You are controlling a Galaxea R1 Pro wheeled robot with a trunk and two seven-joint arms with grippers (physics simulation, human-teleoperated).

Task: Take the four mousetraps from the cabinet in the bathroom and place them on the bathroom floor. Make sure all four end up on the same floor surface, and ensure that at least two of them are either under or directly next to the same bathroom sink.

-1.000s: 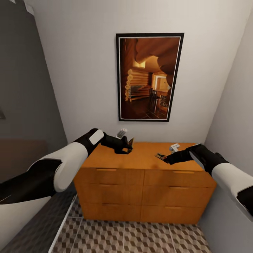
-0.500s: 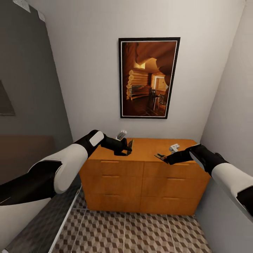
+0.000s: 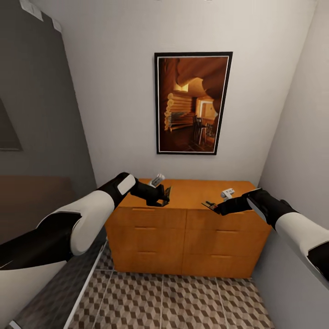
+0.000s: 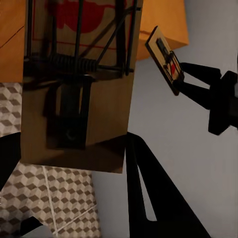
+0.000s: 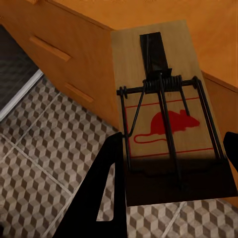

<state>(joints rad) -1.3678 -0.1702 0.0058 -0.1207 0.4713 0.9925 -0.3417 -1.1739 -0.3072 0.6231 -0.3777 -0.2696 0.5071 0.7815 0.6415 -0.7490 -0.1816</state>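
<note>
The orange-brown cabinet (image 3: pixel 185 237) stands against the far wall. My left gripper (image 3: pixel 163 195) is shut on a brown mousetrap (image 3: pixel 167 192) above the cabinet's front left edge; in the left wrist view this mousetrap (image 4: pixel 74 94) hangs over cabinet top and tiles. My right gripper (image 3: pixel 214 206) is shut on a second brown mousetrap (image 3: pixel 209 204), a wooden mousetrap (image 5: pixel 168 129) with a red mouse print, over the front edge. Two pale grey parts of my arms show over the cabinet, one at the left (image 3: pixel 157 179), one at the right (image 3: pixel 227 193). Cube-pattern bathroom floor (image 3: pixel 183 301) lies below.
A framed painting (image 3: pixel 193 103) hangs above the cabinet. A grey wall (image 3: pixel 301 137) runs close on the right. Darker tiles (image 3: pixel 55 292) and a pale threshold strip (image 3: pixel 84 285) lie at the left. The other arm's fingers (image 4: pixel 210 91) and trap (image 4: pixel 166 59) show in the left wrist view.
The whole view has pulled back from the cabinet, showing more floor. Both grippers, still holding their traps, now sit at the cabinet's front edge instead of over its top.
</note>
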